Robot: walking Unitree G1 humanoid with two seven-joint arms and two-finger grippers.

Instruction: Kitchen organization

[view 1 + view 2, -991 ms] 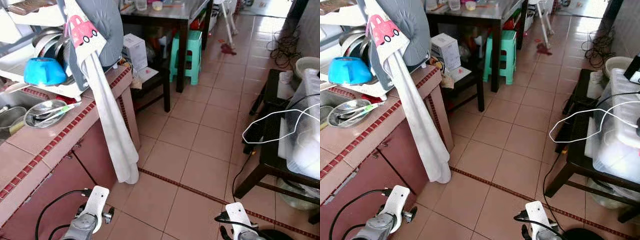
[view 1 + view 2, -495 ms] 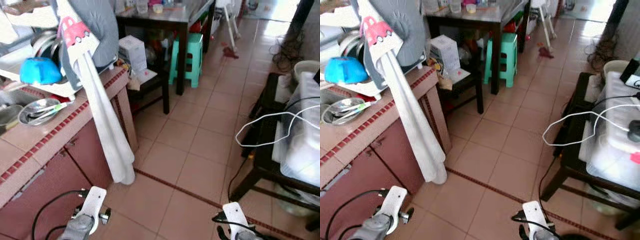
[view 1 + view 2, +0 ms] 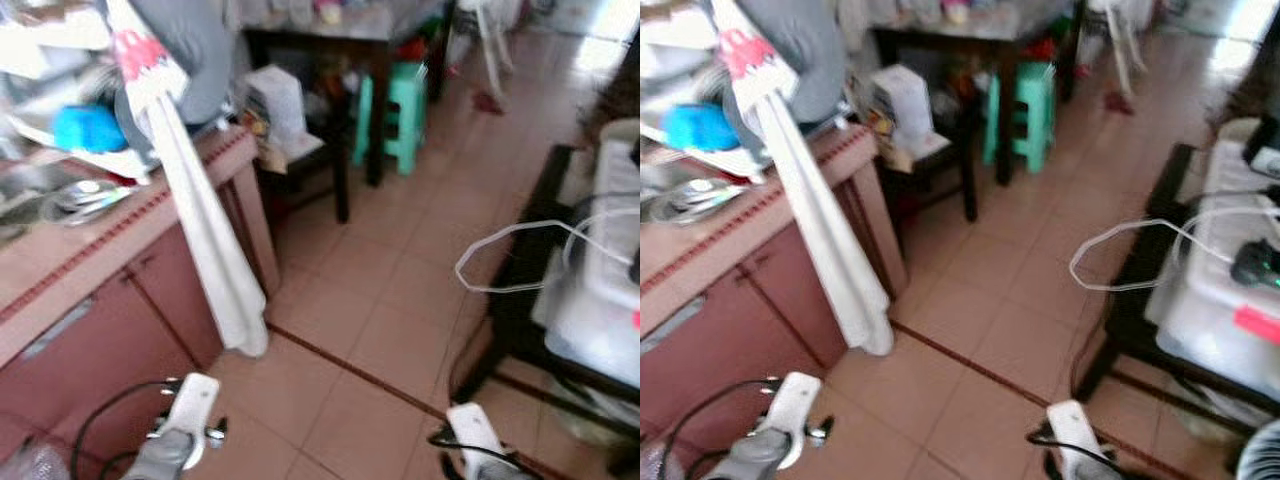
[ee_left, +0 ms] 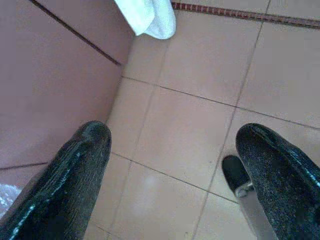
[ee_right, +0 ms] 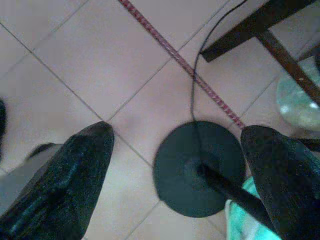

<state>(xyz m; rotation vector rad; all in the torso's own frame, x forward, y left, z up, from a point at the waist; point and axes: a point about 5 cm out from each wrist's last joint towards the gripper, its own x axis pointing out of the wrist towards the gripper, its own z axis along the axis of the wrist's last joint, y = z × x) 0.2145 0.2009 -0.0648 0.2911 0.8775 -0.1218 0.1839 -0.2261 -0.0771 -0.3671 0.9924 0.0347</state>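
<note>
A long white towel [image 3: 205, 240] is hanging straight down past the edge of the red-tiled worktop [image 3: 95, 250], its long axis vertical and its lower end nearly reaching the floor [image 3: 380, 290]. On the worktop one blue bowl [image 3: 88, 128] is sitting beside one metal dish [image 3: 85, 195], both blurred. Both arms are hanging low. The left end effector [image 4: 172, 150] is pointing at the floor by the cabinet, fingers spread and holding nothing. The right end effector [image 5: 177, 145] is likewise spread and holding nothing above one round black base [image 5: 197, 167]. One green stool [image 3: 395, 110] is standing farther off.
</note>
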